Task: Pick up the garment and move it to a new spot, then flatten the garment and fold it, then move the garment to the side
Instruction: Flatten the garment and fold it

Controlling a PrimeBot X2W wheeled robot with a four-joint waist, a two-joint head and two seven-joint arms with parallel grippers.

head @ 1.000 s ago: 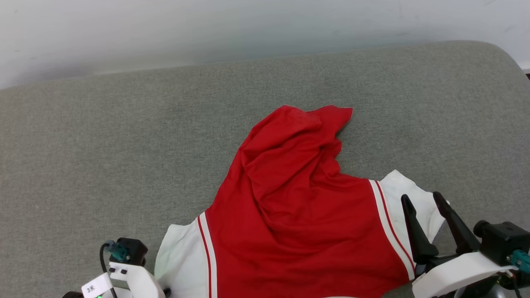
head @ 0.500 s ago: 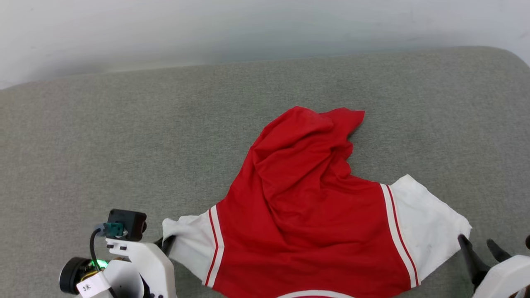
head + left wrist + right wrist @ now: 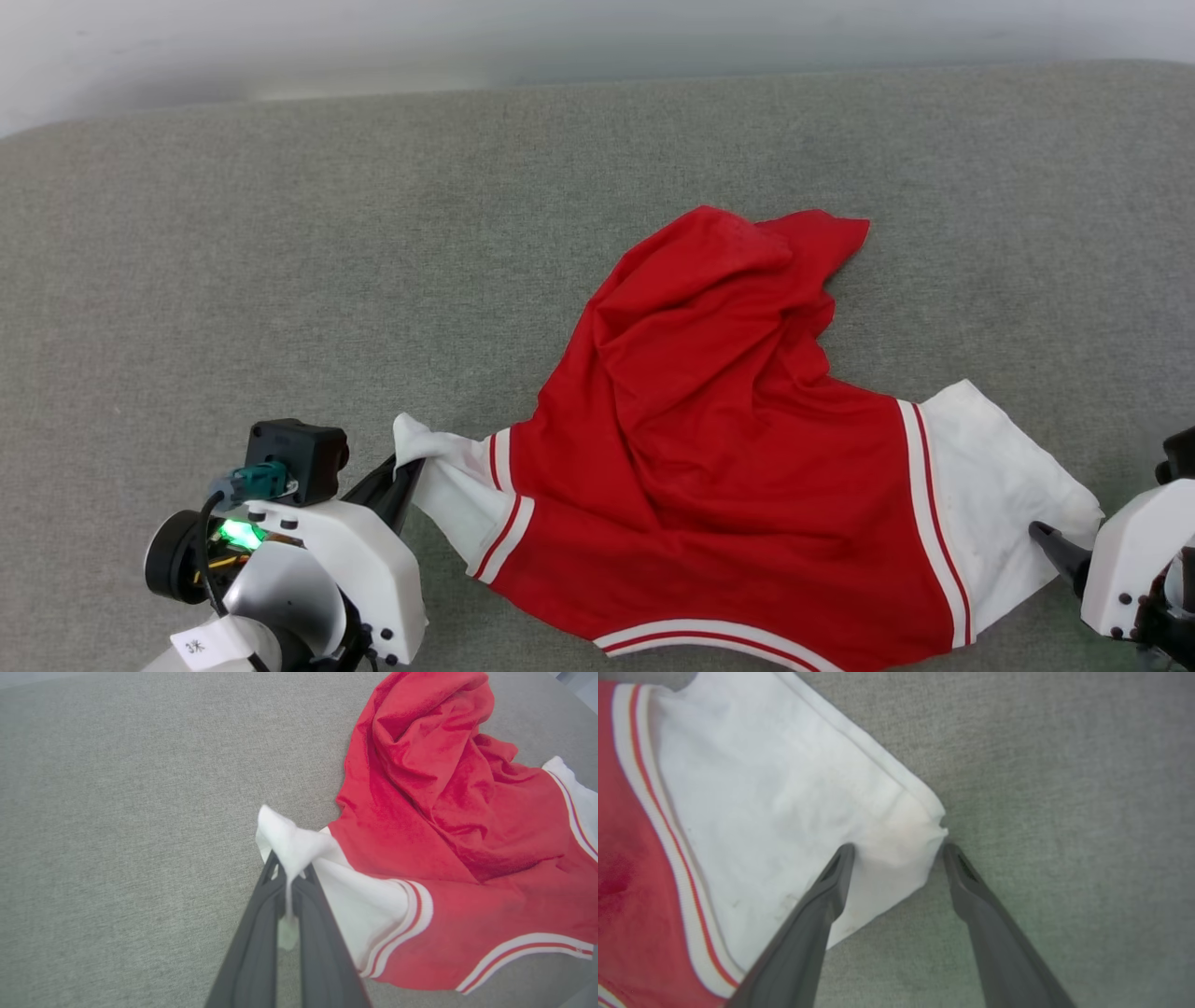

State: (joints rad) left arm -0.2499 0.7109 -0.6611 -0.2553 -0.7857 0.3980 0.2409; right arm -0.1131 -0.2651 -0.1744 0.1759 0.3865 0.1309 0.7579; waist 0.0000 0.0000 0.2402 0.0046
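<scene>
The garment (image 3: 709,448), a red jersey with white sleeves and red-and-white stripe trim, lies crumpled on the grey cushion, plain side up; its letters and number are hidden. My left gripper (image 3: 403,469) is shut on the tip of the left white sleeve (image 3: 299,849), which bunches up between the fingers (image 3: 252,952). My right gripper (image 3: 896,851) is open, its two fingertips straddling the outer corner of the right white sleeve (image 3: 784,788). In the head view one dark finger (image 3: 1055,549) of it rests by that sleeve (image 3: 999,495).
The grey fabric surface (image 3: 280,280) stretches wide to the left of the garment and beyond it. Its far edge meets a pale wall (image 3: 560,37) at the top. The surface rounds off at the far right.
The head camera has shifted. My left gripper has taken hold of the left sleeve and drawn it outward. My right gripper has left the top of the right sleeve for its outer corner.
</scene>
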